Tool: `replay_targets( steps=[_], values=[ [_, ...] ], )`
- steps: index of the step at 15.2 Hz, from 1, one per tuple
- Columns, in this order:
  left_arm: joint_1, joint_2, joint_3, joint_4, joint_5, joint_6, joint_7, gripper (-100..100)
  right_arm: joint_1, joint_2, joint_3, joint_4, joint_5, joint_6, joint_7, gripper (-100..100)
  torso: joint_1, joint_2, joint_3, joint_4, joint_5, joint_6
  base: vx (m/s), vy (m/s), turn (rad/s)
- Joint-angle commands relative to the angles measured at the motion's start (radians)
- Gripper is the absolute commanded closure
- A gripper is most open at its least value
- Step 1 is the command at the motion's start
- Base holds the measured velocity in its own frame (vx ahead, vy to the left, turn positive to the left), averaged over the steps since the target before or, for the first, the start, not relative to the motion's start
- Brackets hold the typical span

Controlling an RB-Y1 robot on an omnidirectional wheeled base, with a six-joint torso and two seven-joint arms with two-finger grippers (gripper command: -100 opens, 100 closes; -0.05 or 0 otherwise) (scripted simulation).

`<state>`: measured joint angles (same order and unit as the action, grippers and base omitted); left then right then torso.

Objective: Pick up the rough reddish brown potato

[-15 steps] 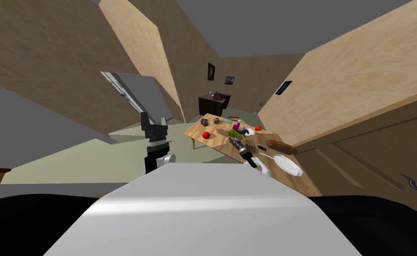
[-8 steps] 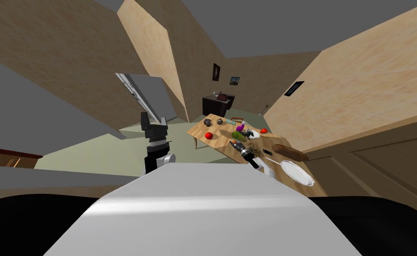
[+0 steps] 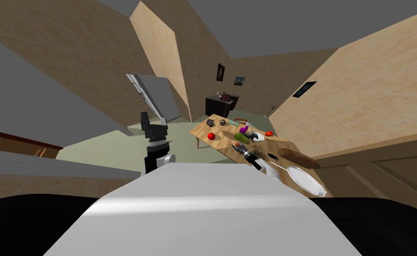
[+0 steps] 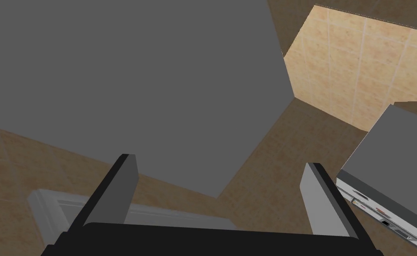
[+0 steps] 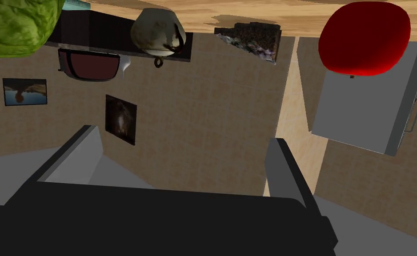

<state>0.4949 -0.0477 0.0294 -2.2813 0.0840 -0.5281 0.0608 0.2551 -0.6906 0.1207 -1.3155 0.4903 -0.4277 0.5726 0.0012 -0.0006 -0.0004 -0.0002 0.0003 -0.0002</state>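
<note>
Two hands are holding nothing, so the job is only just beginning. Out on the left, the left gripper (image 3: 154, 120) is pointing up, well apart from the table (image 3: 202, 129), with its fingers spread wide and nothing between them. The floor (image 3: 110, 149) beside that hand is giving the most room for moving.

Going right, the right gripper (image 3: 235, 145) is hanging over the table, and its fingers are spread wide too. Ahead of them a green leafy thing (image 5: 16, 20), a pale round pot (image 5: 158, 30), a dark rough lump (image 5: 252, 38) and a red ball (image 5: 364, 38) are sitting, none touching the hand. None of these is looking like the potato.

The potato (image 3: 298, 157), I am guessing, is the small reddish brown thing lying right by the fingertips of this hand, near the green thing. A dark tangle (image 3: 259, 152) and a small black thing (image 3: 273, 156) are lying between the hand and a long brown thing off to the right. A white round racket (image 3: 307, 180) is lying just beside that long brown thing. The table's right edge and a tan wall (image 3: 358, 111) are crowding close there, but the hand is going to need to stay near the potato and come down with care.
</note>
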Motion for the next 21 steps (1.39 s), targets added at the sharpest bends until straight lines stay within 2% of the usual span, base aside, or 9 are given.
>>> replay_targets(
  steps=[1, 2, 5, 7, 8, 11, 16, 19, 21],
  values=[
    [0.0, 0.0, 0.0, 0.0, 0.0, 0.0, 0.0, 0, -0.016, -0.032, 0.019, 0.05, 0.029, 0.012, 0.047, -100, 0.0, 0.0, 0.0, 0.0, 0.0, 0.0, 0.014, 0.021, 0.194],
    [0.0, 0.0, 0.0, 0.0, 0.0, 0.0, 0.0, 0, -0.016, -0.032, 0.019, 0.066, 0.029, 0.012, 0.047, -100, 0.0, 0.0, 0.0, 0.0, 0.0, 0.0, 0.016, 0.019, 0.16],
    [0.0, 0.0, 0.0, 0.0, 0.0, 0.0, 0.0, 0, -0.037, -0.075, 0.042, 0.137, 0.069, 0.02, 0.116, -100, 0.0, -0.001, 0.0, 0.0, 0.0, 0.0, 0.016, 0.021, 0.166],
    [0.0, 0.0, 0.0, 0.0, 0.0, 0.0, 0.0, 0, -0.037, -0.075, 0.042, 0.16, 0.069, 0.02, 0.116, -100, 0.0, -0.001, 0.0, 0.0, 0.0, 0.0, 0.014, 0.015, 0.083],
    [0.0, 0.0, 0.0, 0.0, 0.0, 0.0, 0.0, 0, -0.046, -0.095, 0.053, 0.189, 0.088, 0.023, 0.148, -100, 0.0, 0.0, 0.0, 0.0, 0.0, 0.001, 0.009, 0.016, 0.089],
    [0.0, 0.0, 0.0, 0.0, 0.0, 0.0, 0.0, 0, -0.046, -0.095, 0.053, 0.205, 0.088, 0.023, 0.148, -100, 0.0, 0.0, 0.0, 0.0, 0.0, 0.0, 0.006, 0.008, 0.063],
    [0.0, 0.0, 0.0, 0.0, 0.0, 0.0, 0.0, 0, -0.073, -0.147, 0.085, 0.319, 0.141, 0.033, 0.239, -100, 0.0, 0.0, 0.0, 0.0, 0.0, 0.0, 0.011, 0.014, 0.14],
    [0.0, 0.0, 0.0, 0.0, 0.0, 0.0, 0.0, 0, -0.073, -0.147, 0.085, 0.33, 0.141, 0.033, 0.239, -100, 0.0, 0.0, 0.0, 0.0, 0.0, 0.0, 0.012, 0.008, 0.038],
    [0.0, 0.0, 0.0, 0.0, 0.0, 0.0, 0.0, 0, -0.081, -0.162, 0.094, 0.367, 0.157, 0.036, 0.266, -100, 0.0, 0.0, 0.0, 0.0, 0.0, 0.0, 0.006, 0.009, 0.096]
  ],
)
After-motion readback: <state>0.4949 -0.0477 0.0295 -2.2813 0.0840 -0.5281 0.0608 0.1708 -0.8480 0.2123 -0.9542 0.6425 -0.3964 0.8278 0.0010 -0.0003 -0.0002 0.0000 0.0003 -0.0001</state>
